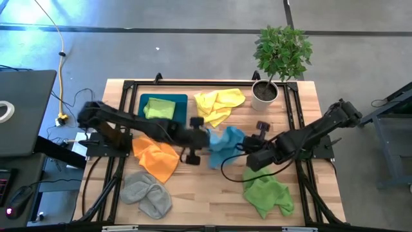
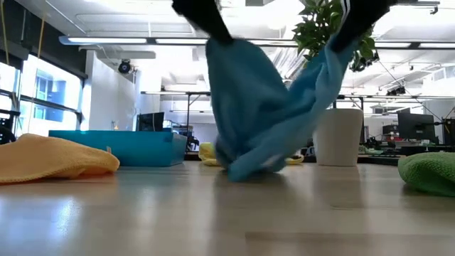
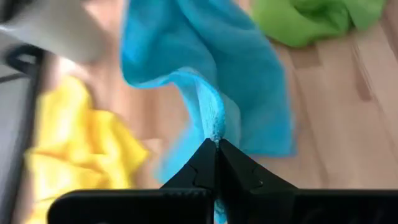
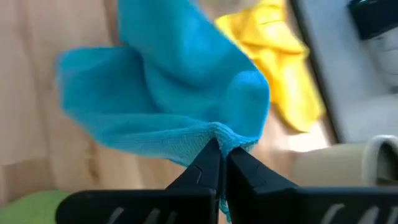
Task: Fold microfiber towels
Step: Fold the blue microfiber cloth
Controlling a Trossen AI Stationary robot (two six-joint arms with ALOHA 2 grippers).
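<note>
The light blue towel (image 1: 225,143) hangs at the table's middle between both grippers. My left gripper (image 1: 207,137) is shut on its left end and my right gripper (image 1: 248,147) is shut on its right end. In the low view the towel (image 2: 256,107) sags between them, and its lowest fold (image 2: 245,167) touches the table. The yellow towel (image 1: 219,103) lies behind it, the orange towel (image 1: 156,156) at the left, the grey towel (image 1: 147,193) at the near left and a green towel (image 1: 267,193) at the near right. A lighter green towel (image 1: 159,109) lies in the teal tray (image 1: 174,100). My left gripper pinches an edge of the blue towel (image 3: 214,124) between its two fingertips. The towel hangs below the fingers, slack. My right gripper pinches a hemmed edge or corner of the blue towel (image 4: 227,135) between its two fingertips. The cloth hangs below it, slack, its lowest part on the table.
A potted plant (image 1: 273,64) stands at the table's far right corner. The dark teal tray is at the far left. A laptop (image 1: 19,109) sits off the table's left side. Bare wood (image 1: 206,193) lies at the near middle.
</note>
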